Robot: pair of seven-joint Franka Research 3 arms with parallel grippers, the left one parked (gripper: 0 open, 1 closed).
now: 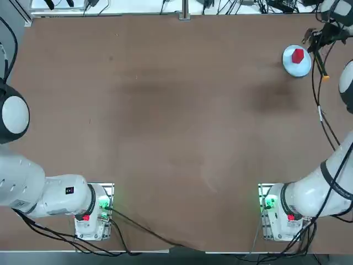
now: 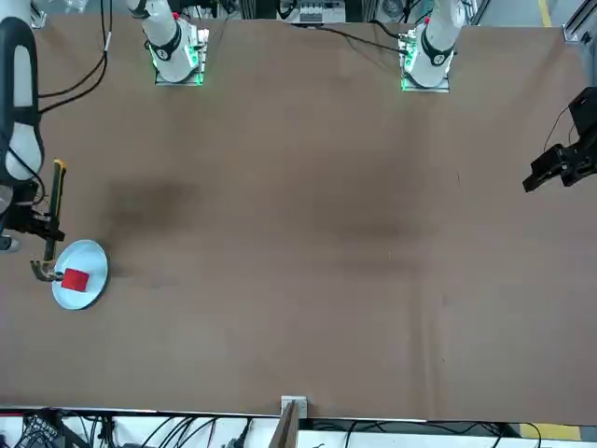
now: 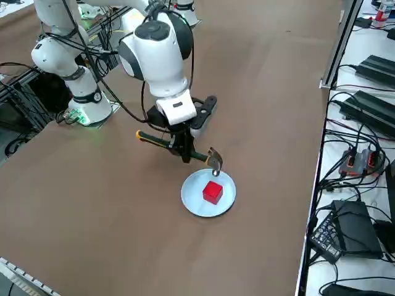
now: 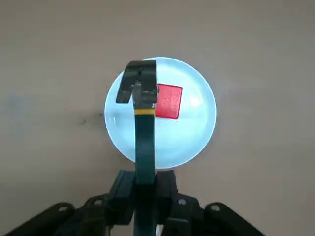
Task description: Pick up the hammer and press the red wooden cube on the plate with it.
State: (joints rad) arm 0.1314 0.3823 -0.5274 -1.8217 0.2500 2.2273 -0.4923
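No text, label, brand, number or sign can be read anywhere in these views. The hammer (image 4: 144, 132), the red wooden cube (image 4: 169, 101) beside its head and the plate (image 4: 192, 132) beneath it carry no lettering; the hammer shows only a plain yellow band below its head.

Right gripper (image 3: 185, 154) downward, jaws closed

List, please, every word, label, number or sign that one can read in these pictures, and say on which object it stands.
None can be read.
The hammer, the red wooden cube and the plate show no writing.
A small dark label on the left arm: too small to read.
The right hand, shut on the hammer, bears no readable mark.
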